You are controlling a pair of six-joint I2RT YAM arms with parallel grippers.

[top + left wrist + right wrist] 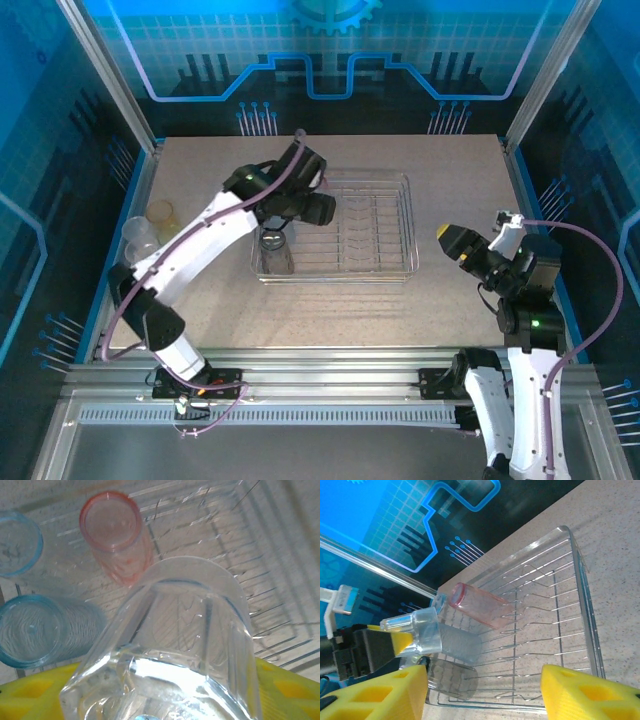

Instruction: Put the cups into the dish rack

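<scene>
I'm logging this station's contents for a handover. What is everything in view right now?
table: 1, speckled beige, under everything
dish rack: 1, silver wire, mid-table
pink cup: 1, pink-red, in the rack
blue cups: 2, pale blue, in the rack near the pink cup
grey cup: 1, smoky grey, rack's near-left corner
amber cup: 1, amber, on the table left of the rack
loose clear cups: 2, clear, beside the amber cup
held clear cup: 1, clear, over the rack
left gripper: 1, yellow, shut on the held clear cup
right gripper: 1, yellow, open, right of the rack
</scene>
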